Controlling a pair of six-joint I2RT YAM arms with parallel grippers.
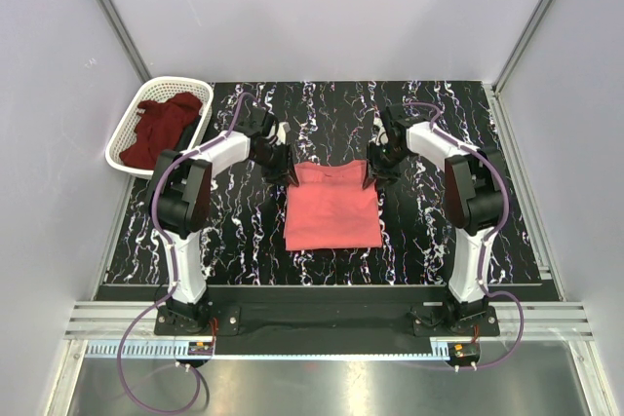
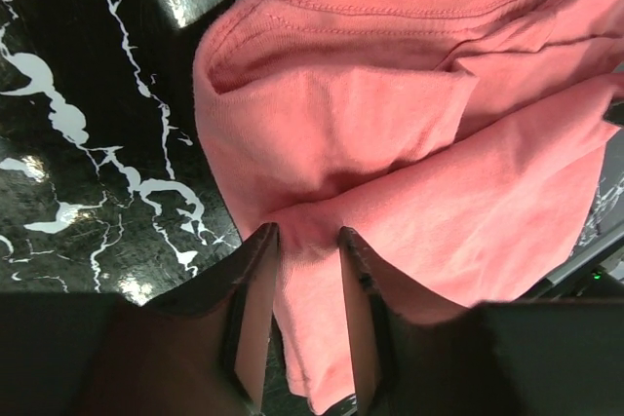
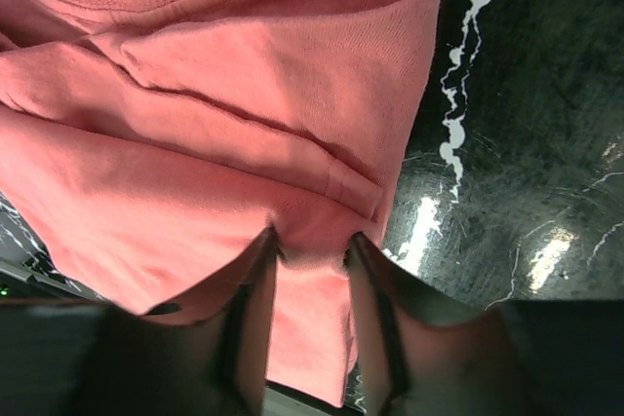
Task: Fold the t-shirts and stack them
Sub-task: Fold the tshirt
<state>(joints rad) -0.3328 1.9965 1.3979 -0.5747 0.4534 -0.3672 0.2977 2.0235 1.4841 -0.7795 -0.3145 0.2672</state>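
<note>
One of two is partly folded: the salmon-pink t-shirt (image 1: 331, 209) lies mid-desk (image 1: 234, 231) as a rectangle, with the left pincer (image 1: 285, 170) and right pincer (image 1: 371, 174) each closing on a far corner. The maroon t-shirt (image 1: 161, 129) sits crumpled in the basket (image 1: 119, 148), unfolded and unstacked.

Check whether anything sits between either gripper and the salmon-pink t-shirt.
Nothing visible does. The left gripper and the right gripper each have cloth of the salmon-pink t-shirt between their closing fingers, at its two far corners.
</note>
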